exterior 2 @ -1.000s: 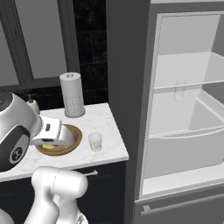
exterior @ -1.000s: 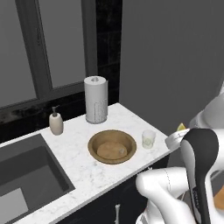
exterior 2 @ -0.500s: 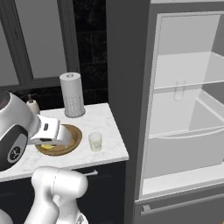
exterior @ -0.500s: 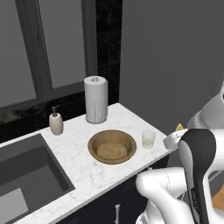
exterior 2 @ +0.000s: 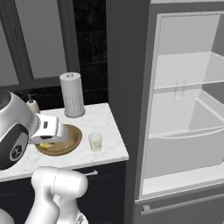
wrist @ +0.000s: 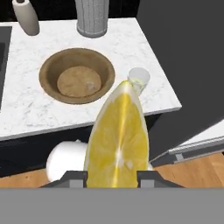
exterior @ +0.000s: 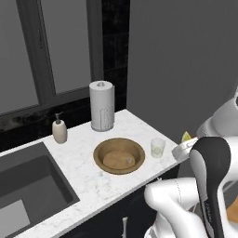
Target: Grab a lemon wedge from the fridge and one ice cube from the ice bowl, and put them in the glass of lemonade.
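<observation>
Ice bowl (exterior: 119, 156): mid-bench, near the front edge; ice cube not yet taken.
Glass of lemonade (exterior: 158, 148): just right of the bowl, by the bench's right edge; nothing added.
Lemon wedge (wrist: 118, 144): grasped in the fingers (wrist: 74, 177), off the bench's right end.
Fridge (exterior 2: 183, 113): open.

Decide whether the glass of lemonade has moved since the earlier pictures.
No. In the left base view the glass of lemonade sits just as close to the ice bowl, on its right, as before.
</observation>
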Robot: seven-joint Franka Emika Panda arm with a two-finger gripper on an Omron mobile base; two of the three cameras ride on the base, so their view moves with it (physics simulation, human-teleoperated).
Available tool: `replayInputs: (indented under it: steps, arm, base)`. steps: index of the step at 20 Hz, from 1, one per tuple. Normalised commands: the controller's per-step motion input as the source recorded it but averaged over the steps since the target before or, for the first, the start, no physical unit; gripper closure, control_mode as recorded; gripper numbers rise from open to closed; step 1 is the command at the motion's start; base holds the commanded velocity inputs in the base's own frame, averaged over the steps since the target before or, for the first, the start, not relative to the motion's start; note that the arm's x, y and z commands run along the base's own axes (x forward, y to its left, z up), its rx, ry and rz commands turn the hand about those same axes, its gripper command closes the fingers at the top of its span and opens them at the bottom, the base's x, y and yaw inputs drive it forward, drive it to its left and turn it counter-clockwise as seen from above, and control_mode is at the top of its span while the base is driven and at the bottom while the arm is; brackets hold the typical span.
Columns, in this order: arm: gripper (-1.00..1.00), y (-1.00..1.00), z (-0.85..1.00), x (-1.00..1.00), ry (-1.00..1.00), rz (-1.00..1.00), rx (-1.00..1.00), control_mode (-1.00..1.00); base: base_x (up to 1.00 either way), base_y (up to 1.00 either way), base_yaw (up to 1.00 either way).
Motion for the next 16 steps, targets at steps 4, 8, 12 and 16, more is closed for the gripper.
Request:
replayInputs:
  steps: [4,8,12,16]
  arm:
    - [1.00,0.20,0.00,0.03,0.01,0.36,-0.25,-1.00]
    - [1.00,0.17,0.00,0.00,0.11,0.32,-0.41,-1.00]
    - [1.00,0.01,0.04,0.00,0.01,0.38,-0.48,-1.00]
    - [1.00,0.00,0.14,0.02,0.03,0.40,-0.43,-1.00]
  base:
    - [0.00,0.00,0.00]
    - [0.00,0.00,0.00]
    - [0.00,0.00,0.00]
    - [0.00,0.00,0.00]
